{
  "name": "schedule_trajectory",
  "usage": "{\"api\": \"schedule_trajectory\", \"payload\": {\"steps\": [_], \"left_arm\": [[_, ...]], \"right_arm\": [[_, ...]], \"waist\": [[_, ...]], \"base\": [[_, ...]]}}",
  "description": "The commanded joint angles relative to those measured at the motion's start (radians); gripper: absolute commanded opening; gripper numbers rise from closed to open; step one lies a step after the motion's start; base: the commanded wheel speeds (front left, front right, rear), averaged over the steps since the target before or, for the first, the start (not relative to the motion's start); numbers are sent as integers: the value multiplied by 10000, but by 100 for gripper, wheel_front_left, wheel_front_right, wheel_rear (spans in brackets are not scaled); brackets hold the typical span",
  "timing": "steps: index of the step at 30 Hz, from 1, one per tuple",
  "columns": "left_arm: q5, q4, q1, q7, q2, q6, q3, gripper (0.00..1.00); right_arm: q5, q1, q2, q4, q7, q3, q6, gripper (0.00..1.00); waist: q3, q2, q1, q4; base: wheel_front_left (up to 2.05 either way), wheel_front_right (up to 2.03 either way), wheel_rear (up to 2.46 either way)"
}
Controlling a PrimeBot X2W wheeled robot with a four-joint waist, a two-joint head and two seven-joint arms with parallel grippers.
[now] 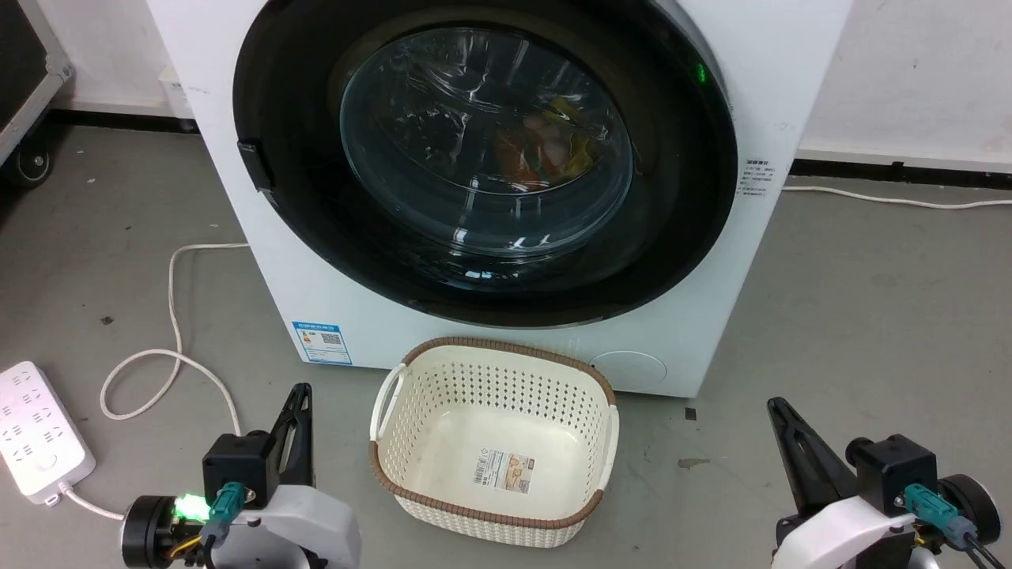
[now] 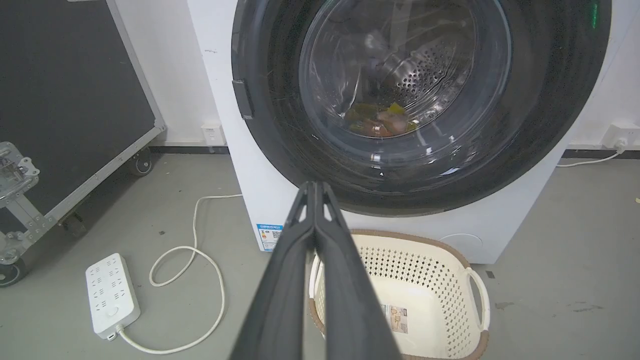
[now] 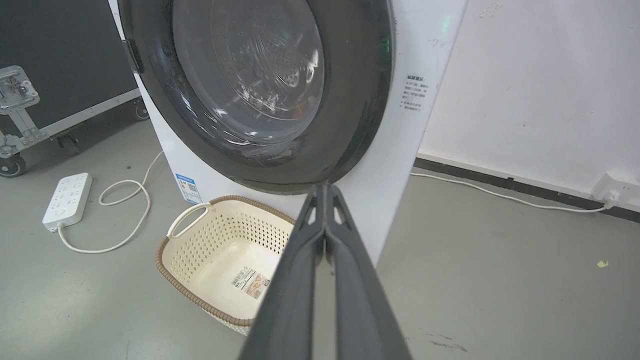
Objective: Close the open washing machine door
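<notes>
Black-rimmed washing machine door [image 1: 294, 237] (clear glass centre) lies shut on white washing machine [image 1: 356, 304].

White wrists [image 1: 316, 518] carry black tapered fingers [image 1: 294, 435], teal plugs [image 1: 225, 499].

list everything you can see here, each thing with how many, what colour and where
washing machine: 1, white, centre, back to the wall
washing machine door: 1, black rim with clear glass, flat against the machine's front
laundry: a few pieces, orange and yellow, in the drum behind the glass
blue label: 1, blue, machine's lower front corner
basket: 1, cream with brown rim, floor before the machine
power strip: 1, white, floor at left
cord: 1, white, looped between strip and machine
wheeled case: 1, black, far left
wall socket: 1, white, low on the right wall
left gripper: 1, dark, shut, clear of the door
right gripper: 1, dark, shut, clear of the door
</notes>
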Motion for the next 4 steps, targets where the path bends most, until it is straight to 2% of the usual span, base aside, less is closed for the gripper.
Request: {"api": "schedule_trajectory", "payload": {"steps": [1,4], "left_arm": [[20,-57,143,3,-15,-45,41,0],[20,-57,143,3,-15,-45,41,0]], "right_arm": [[-76,-142,-12,-70,7,9,-7,0],[-76,-142,-12,-70,7,9,-7,0]], "waist": [[0,0,0,0],[0,0,0,0]], "base": [[0,0,0],[0,0,0]]}}
